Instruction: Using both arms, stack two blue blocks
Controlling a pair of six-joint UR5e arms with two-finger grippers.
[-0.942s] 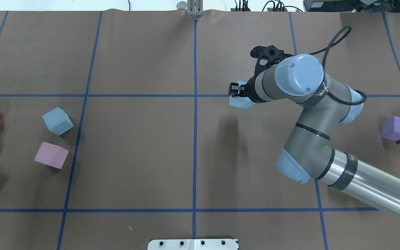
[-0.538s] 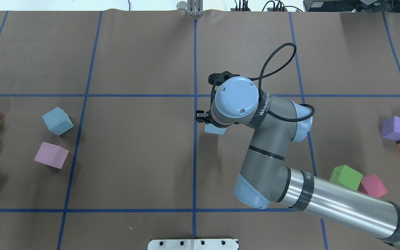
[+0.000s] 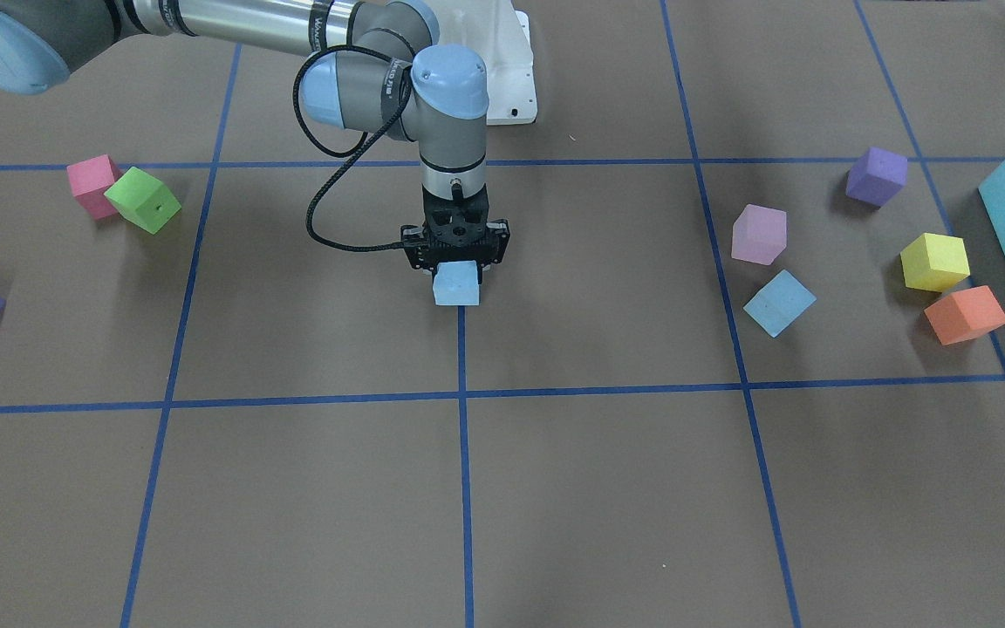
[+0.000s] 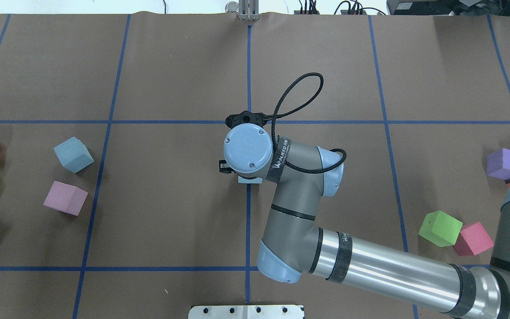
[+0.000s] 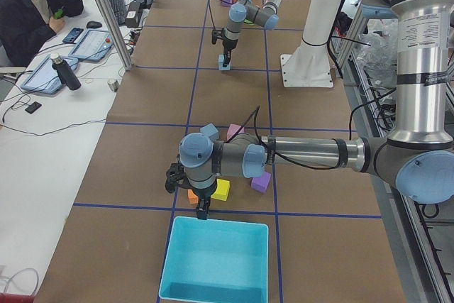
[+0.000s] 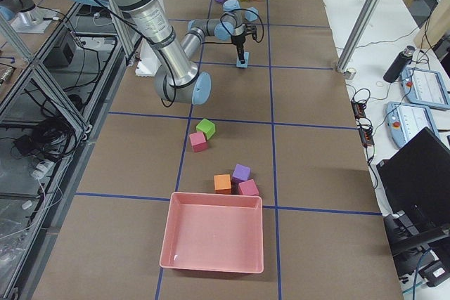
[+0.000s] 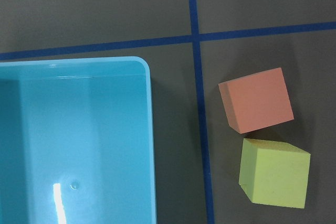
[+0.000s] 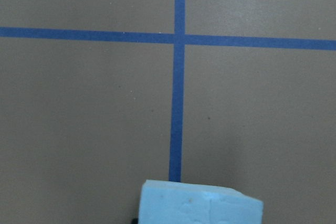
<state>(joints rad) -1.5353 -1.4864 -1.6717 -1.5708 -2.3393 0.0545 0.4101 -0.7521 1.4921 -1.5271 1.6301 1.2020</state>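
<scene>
My right gripper is shut on a pale sky-blue block and holds it on the middle blue tape line, at or just above the table. In the overhead view only an edge of this block shows under the wrist, and in the right wrist view it fills the bottom edge. The second blue block lies free on the table's left half. My left gripper shows only in the exterior left view, over the rim of the turquoise box; I cannot tell if it is open or shut.
A lilac cube lies beside the free blue block, with orange, yellow and purple cubes further left. Green, pink, purple and orange cubes lie at the right. A pink tray stands at the right end.
My right arm has carried the blue block left and back toward the robot, from the right half's far grid line to the middle tape line.
</scene>
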